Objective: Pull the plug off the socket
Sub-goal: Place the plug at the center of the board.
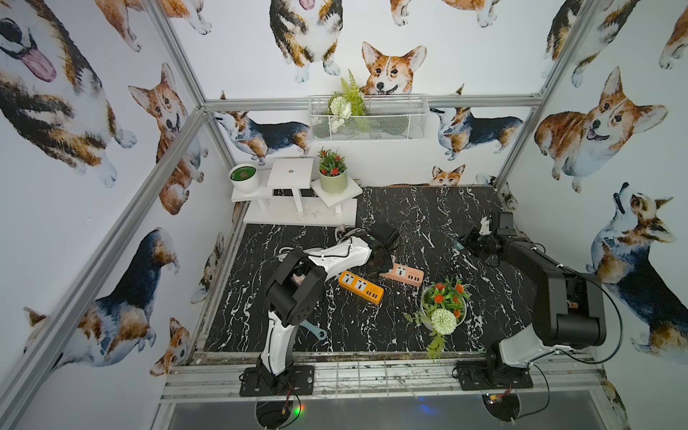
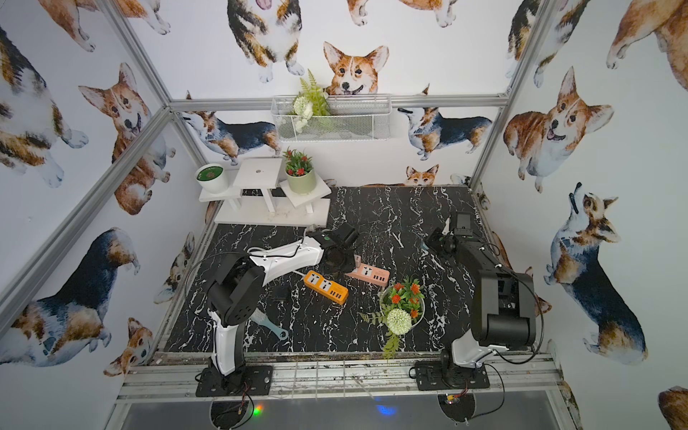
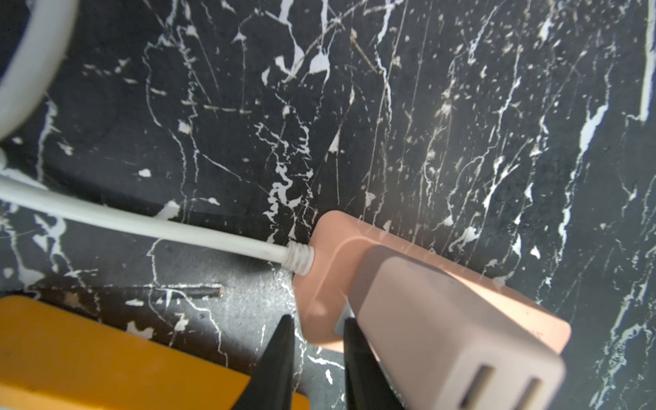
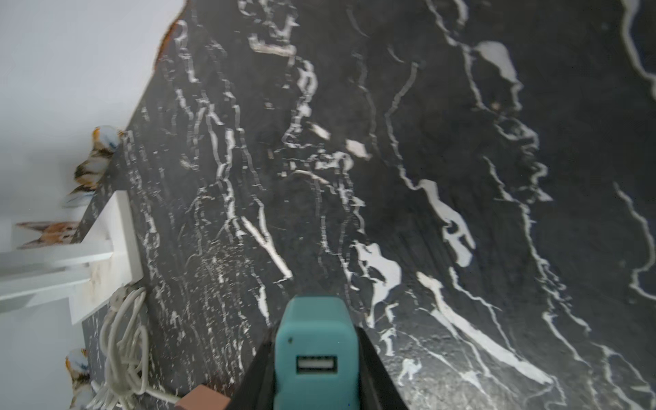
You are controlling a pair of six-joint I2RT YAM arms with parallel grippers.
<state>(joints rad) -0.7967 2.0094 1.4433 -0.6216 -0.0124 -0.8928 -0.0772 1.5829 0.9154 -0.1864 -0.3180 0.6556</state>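
The socket, a pink power strip (image 1: 405,274) (image 2: 372,274) (image 3: 340,255), lies flat mid-table with a white cord (image 3: 142,222) at one end. A pale pink plug (image 3: 443,319) (image 2: 358,259) stands plugged into it. My left gripper (image 3: 318,321) (image 1: 383,262) is down at the strip's cord end, jaws nearly together with nothing between them. One finger (image 3: 355,355) rests beside the plug. My right gripper (image 4: 316,333) (image 1: 461,242) is raised over the far right of the table. It is shut on a teal plug (image 4: 316,355) (image 2: 424,244) with a USB port.
An orange power strip (image 1: 360,286) (image 3: 106,355) lies just left of the pink one. A pot of flowers (image 1: 445,301) stands near the front. A white stand (image 1: 298,201) with pots sits at the back left, with coiled cord (image 4: 124,337) beside it. A blue brush (image 2: 270,324) lies by the left arm.
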